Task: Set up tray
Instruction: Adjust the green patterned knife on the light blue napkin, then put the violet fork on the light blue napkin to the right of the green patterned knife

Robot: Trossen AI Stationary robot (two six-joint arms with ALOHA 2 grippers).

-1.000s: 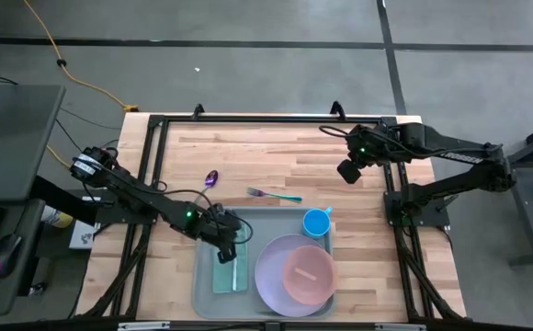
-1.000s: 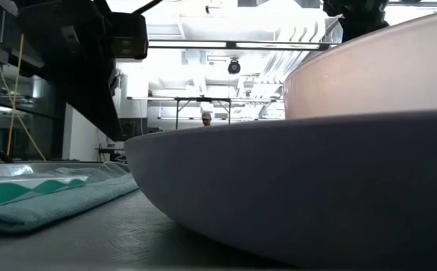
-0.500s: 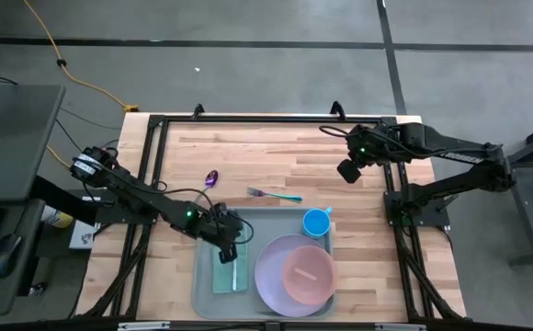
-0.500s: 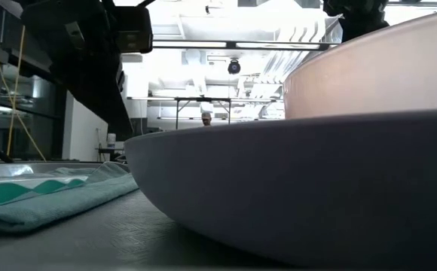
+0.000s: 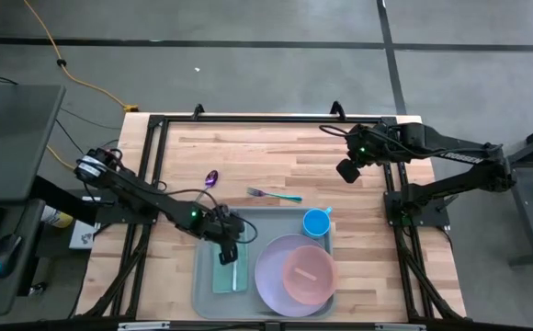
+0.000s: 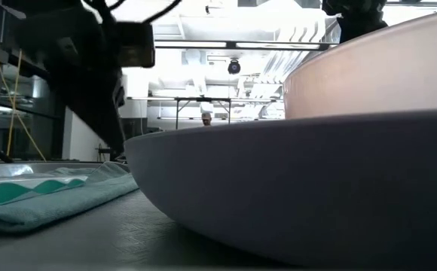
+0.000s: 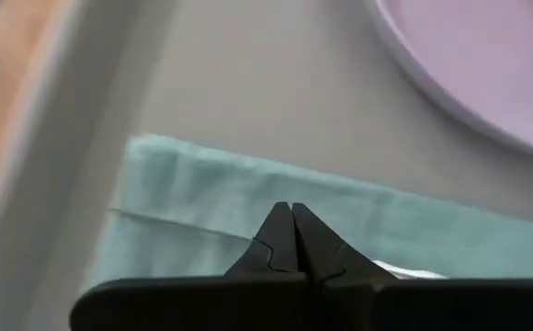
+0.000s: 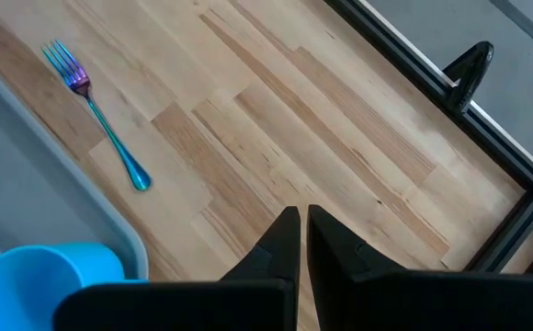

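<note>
The grey-blue tray [image 5: 207, 292] lies flat at the near edge of the wooden table [image 5: 276, 156], loaded and low-rimmed; it looks like stiff, smooth plastic, light by itself but heavier now with its load, and best taken by the raised rim at a bare stretch, since the slick floor offers no purchase. On the tray, toward its right end, sits a lilac plate [image 5: 271, 276] with a pink bowl [image 5: 307, 273] nested on it; both would likely slide if the tray were tilted. A blue cup [image 5: 316, 222] stands at the tray's far right corner. Toward the tray's left end lies a folded teal cloth [image 5: 231, 277], soft and limp. Beyond the tray's far rim, apart from it on bare wood, rest a fork [image 5: 273, 194] with a teal handle and a purple spoon [image 5: 211, 178]. The left gripper [image 5: 227, 250] hovers over the cloth, fingers pressed together and empty; whether the tips touch the fabric cannot be told. The right gripper [image 5: 348, 171] waits beyond the tray's far right corner, fingers likewise pressed together on nothing
</note>
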